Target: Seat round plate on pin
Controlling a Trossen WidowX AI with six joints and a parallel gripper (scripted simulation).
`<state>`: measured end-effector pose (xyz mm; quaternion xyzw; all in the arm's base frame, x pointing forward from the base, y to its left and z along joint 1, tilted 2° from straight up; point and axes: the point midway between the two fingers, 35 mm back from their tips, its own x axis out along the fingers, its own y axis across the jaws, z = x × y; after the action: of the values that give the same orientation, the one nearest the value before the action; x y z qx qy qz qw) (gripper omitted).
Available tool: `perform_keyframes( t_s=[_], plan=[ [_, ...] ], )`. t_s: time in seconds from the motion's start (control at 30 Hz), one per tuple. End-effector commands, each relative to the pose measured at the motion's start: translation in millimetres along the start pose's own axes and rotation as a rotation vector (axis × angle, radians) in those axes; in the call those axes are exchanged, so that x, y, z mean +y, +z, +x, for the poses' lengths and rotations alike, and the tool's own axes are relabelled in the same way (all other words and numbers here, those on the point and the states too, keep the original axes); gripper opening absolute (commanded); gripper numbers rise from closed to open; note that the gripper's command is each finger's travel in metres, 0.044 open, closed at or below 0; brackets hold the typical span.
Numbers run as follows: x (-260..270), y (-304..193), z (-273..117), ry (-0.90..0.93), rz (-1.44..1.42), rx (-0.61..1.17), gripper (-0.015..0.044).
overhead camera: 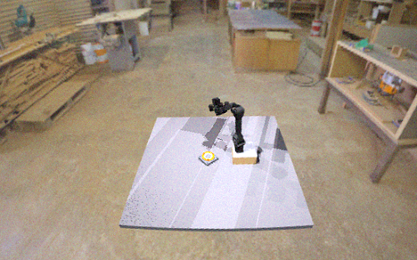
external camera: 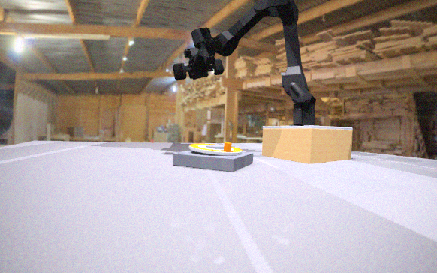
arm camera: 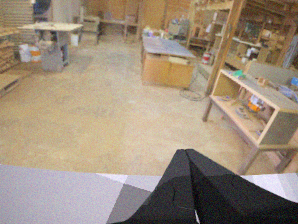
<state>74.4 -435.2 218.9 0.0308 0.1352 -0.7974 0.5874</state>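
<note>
The round yellow and white plate [overhead camera: 209, 159] [external camera: 208, 151] sits on the square dark grey base [overhead camera: 209, 163] [external camera: 203, 161]. In the exterior view the plate lies flat, and no gap shows under it. Its orange tab [external camera: 227, 147] stands at the near right side. The pin and the tab's hole cannot be made out. My gripper [arm camera: 184, 156] is shut and empty, its fingertips together in the wrist view. It is held high in the air, beyond the plate as seen from the exterior view, and touches neither plate nor base.
The arm stands on a wooden block [overhead camera: 245, 158] [external camera: 305, 144] to the right of the base in the top and exterior views. Both rest on a pale striped table top [overhead camera: 210, 200] [external camera: 150, 210]. A workshop with benches and shelving lies around it.
</note>
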Motion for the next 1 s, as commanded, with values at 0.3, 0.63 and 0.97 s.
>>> perform_keyframes(
  t_s=[0.3, 0.63, 0.97],
  plan=[
    [156.6, -94.0, -145.8, 0.623, -0.345, 0.284, 0.0],
    [179.8, -167.9, -276.5, 0.97, -0.668, 0.48, 0.0],
    [112.5, -245.5, -406.7, 1.193, -1.102, 0.751, 0.0]
  ],
)
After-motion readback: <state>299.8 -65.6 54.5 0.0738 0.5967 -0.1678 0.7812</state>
